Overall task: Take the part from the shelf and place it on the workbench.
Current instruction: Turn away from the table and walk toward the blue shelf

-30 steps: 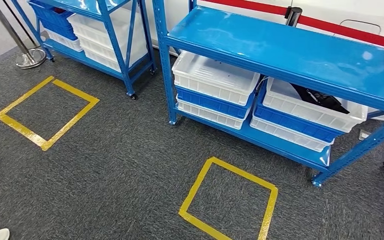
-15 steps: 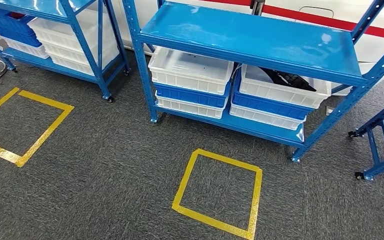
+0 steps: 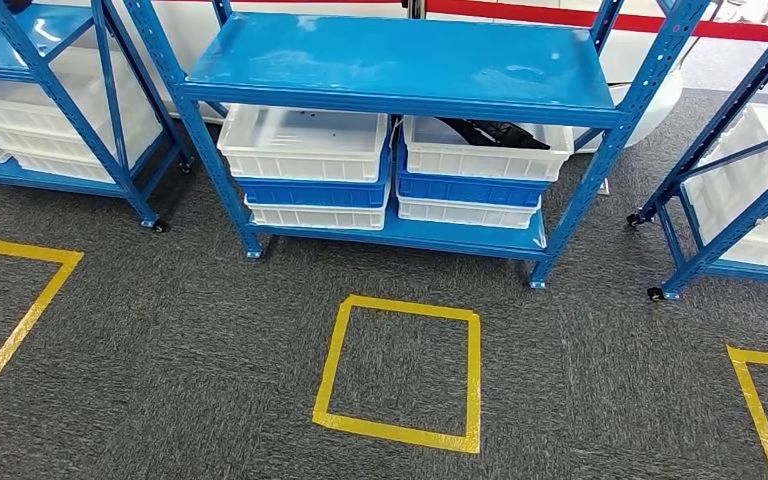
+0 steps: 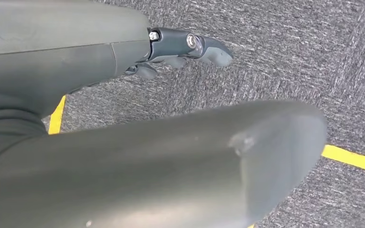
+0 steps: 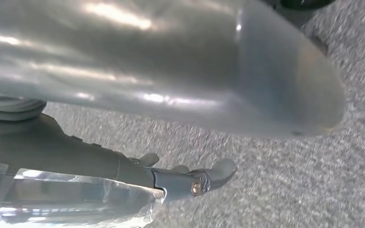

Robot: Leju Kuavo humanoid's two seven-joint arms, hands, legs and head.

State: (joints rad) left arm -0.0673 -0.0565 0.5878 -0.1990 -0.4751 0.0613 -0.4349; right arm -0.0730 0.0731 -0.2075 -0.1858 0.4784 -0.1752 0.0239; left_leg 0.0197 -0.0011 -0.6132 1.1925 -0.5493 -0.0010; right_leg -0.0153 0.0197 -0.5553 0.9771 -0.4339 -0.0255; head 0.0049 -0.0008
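A black part (image 3: 490,132) lies in the upper right white bin (image 3: 485,162) on the lower level of the middle blue shelf (image 3: 390,55). Part of it is hidden under the shelf's top board. To its left sits another white bin (image 3: 305,145) with nothing showing inside. My left hand (image 4: 180,47) hangs over the grey carpet with its fingers stretched out, holding nothing. Over the carpet too, my right hand (image 5: 185,178) has its fingers extended and holds nothing. Both hands are far from the shelf.
Blue and white bins are stacked under the top ones. A yellow tape square (image 3: 400,370) marks the carpet in front of the shelf. More blue shelves with white bins stand at the left (image 3: 40,100) and at the right (image 3: 750,170). Further tape marks lie at both sides.
The whole picture has shifted as the camera turned: the middle shelf now stands centred and square ahead, with the tape square straight below it. The shelf's contents have not moved.
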